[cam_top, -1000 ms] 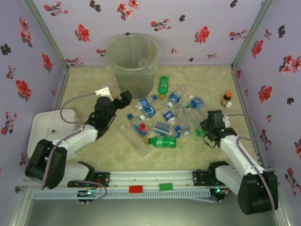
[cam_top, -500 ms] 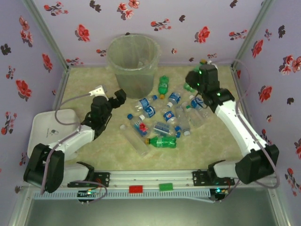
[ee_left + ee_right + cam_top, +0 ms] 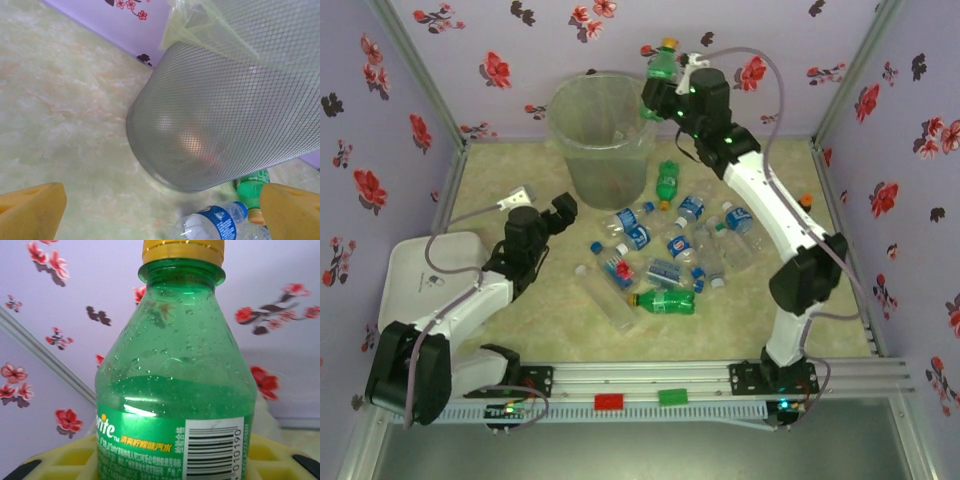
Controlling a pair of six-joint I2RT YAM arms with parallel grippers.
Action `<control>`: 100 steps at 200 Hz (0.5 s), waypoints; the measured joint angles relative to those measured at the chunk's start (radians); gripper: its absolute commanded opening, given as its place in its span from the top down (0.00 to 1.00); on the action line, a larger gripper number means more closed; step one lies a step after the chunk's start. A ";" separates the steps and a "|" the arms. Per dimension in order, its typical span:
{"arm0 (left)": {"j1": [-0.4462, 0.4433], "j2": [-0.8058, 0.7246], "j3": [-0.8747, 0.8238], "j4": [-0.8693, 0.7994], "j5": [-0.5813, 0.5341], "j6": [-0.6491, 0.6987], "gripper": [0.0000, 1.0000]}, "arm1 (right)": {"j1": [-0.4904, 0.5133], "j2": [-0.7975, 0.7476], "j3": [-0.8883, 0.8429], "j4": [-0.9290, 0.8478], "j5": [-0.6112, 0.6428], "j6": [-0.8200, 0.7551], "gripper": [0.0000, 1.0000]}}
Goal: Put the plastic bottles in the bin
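Observation:
My right gripper (image 3: 660, 88) is raised beside the bin's right rim, shut on a green bottle (image 3: 662, 65) with a yellow cap; that same green bottle (image 3: 172, 390) stands upright between yellow fingers (image 3: 65, 457) in the right wrist view. The translucent bin (image 3: 603, 135) stands at the back of the table; its meshed wall (image 3: 235, 105) looms close in the left wrist view. Several clear and green bottles (image 3: 665, 272) lie scattered right of centre. My left gripper (image 3: 563, 208) hovers open, low, left of the pile, with a blue-labelled bottle (image 3: 217, 225) ahead of its yellow fingertips (image 3: 30, 212).
A white tray (image 3: 425, 275) lies at the left edge. A tiny brown bottle (image 3: 807, 203) with an orange cap peeks out behind the right arm. Floral walls enclose the table on three sides. A rail with red and green blocks (image 3: 640, 400) runs along the near edge.
The right arm has swung up and left from the table's right side to the bin's rim, carrying the green bottle. The left gripper has drifted slightly down and left.

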 measured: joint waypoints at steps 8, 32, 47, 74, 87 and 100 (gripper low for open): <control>0.002 0.000 -0.002 -0.005 0.000 0.001 0.00 | 0.008 0.046 0.057 -0.002 -0.014 -0.009 0.67; 0.007 0.000 -0.006 -0.020 0.005 0.004 0.00 | 0.026 0.191 0.241 -0.032 -0.039 -0.032 0.67; 0.009 0.000 -0.006 -0.025 0.012 0.008 0.00 | 0.033 0.269 0.332 -0.056 -0.047 -0.039 0.67; 0.010 -0.007 -0.007 -0.038 0.030 0.024 0.00 | 0.045 0.368 0.415 -0.092 -0.054 -0.059 0.66; 0.010 -0.017 -0.007 -0.050 0.035 0.027 0.00 | 0.050 0.401 0.435 -0.105 -0.054 -0.072 0.65; 0.010 -0.029 -0.007 -0.065 0.039 0.031 0.00 | 0.055 0.431 0.449 -0.113 -0.054 -0.084 0.64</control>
